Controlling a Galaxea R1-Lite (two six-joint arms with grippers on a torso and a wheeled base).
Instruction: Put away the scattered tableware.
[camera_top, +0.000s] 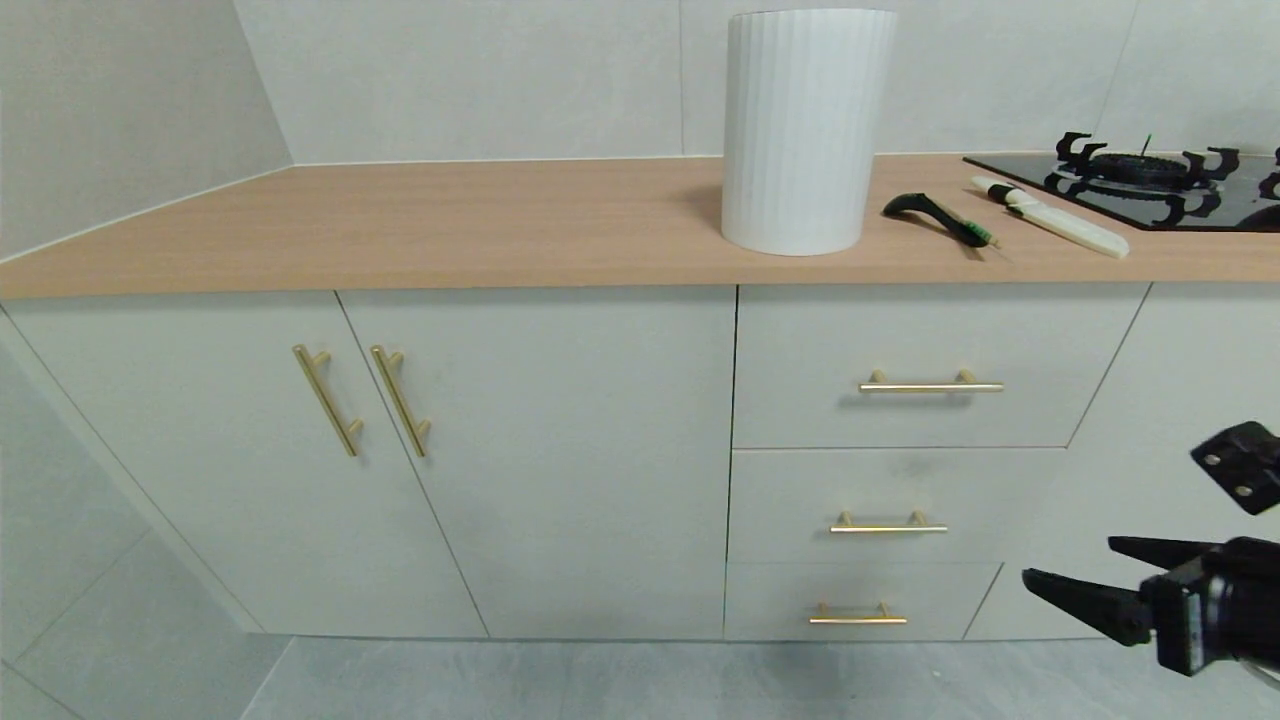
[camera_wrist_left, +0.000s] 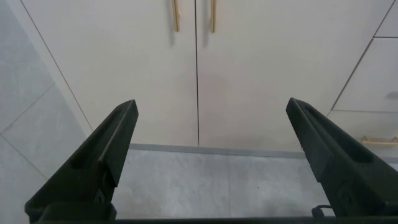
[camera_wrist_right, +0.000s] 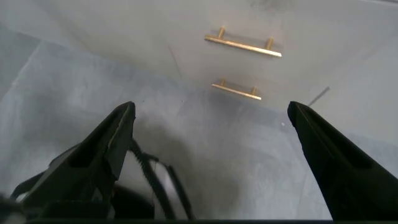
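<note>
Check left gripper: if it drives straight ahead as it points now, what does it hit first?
Probably the double cabinet doors, low down near their centre seam, above the floor. The open left gripper has nothing between it and them, though depth is unclear.

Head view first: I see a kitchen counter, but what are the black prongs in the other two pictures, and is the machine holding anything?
You are looking through the cameras of a two-armed robot. The head view looks down at a wooden counter bearing a tall white ribbed container, a black-handled tool and a pale knife-like utensil, beside a gas hob. The other two pictures come from cameras on the wrists. The black prongs are each arm's gripper fingers. The left gripper faces the cupboard doors, and the right gripper points at the drawers, low down. Both are open and hold nothing.
</note>
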